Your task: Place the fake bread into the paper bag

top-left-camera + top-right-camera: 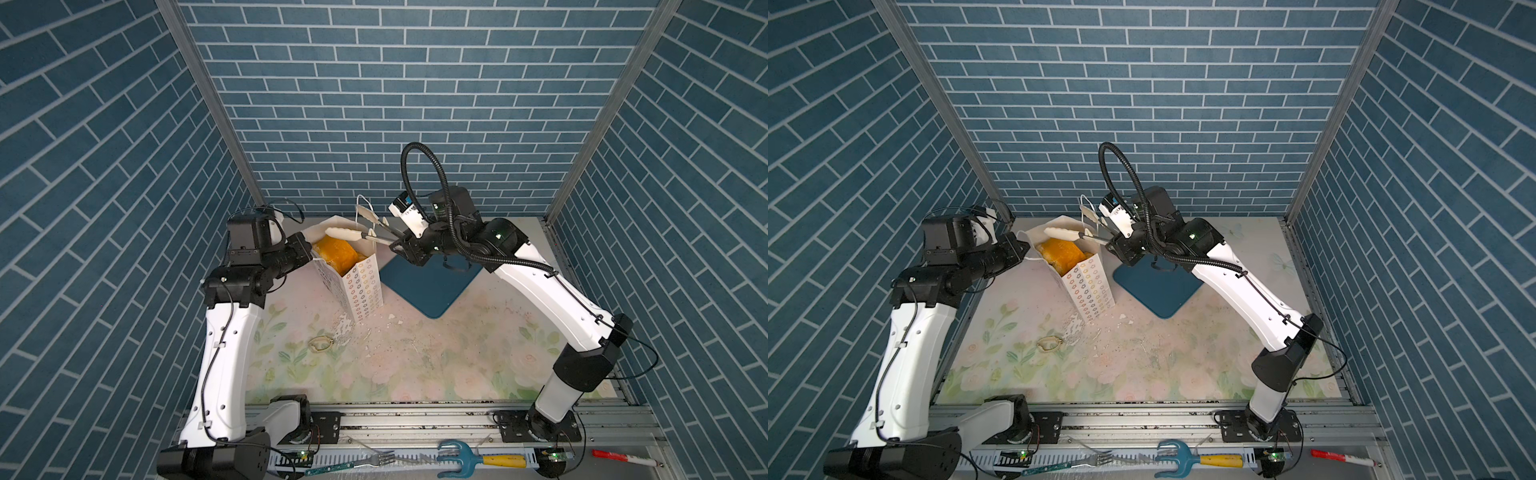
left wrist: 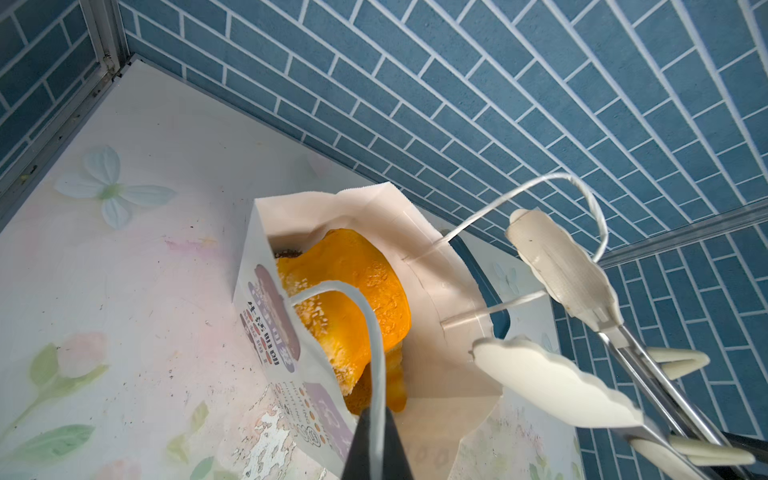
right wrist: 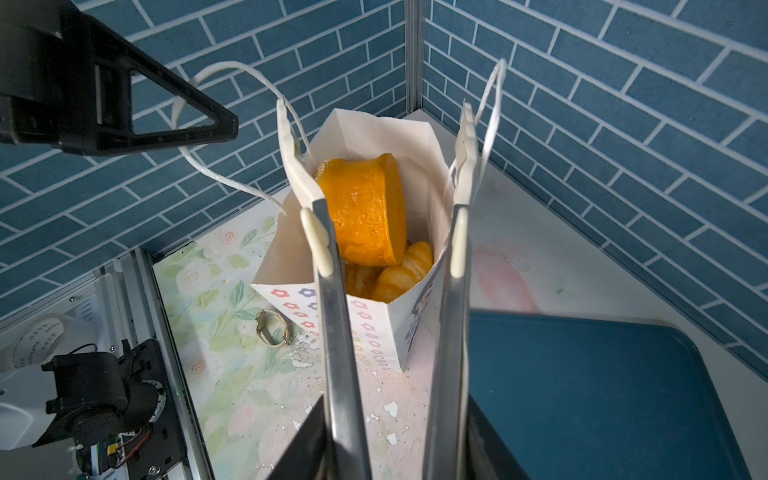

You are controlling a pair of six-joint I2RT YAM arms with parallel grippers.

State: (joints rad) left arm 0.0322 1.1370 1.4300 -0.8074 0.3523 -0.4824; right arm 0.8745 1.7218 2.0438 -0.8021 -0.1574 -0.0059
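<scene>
- One dark teal flat plastic tray (image 1: 432, 286).
- One tall white paper bag (image 1: 365, 291), standing just beside it (mouth open), holds the fake bread (image 1: 334, 254): one tall orange cake (image 3: 365, 212) over two visible golden croissants (image 3: 405, 266).
- One pair of white-tipped metal tongs (image 3: 336, 332), blades spread, pinched by the right gripper (image 1: 401, 246).
- Left gripper (image 2: 374, 419) pressed together on one white cord handle (image 2: 368, 320).

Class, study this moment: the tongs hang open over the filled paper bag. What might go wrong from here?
1. The far handle loops close beside one tip of the tongs; withdrawing might snag it and tip the paper bag.
2. The tall cake sits high near the rim; a tug from the left end effector, shut on the near handle, could spill it.
</scene>
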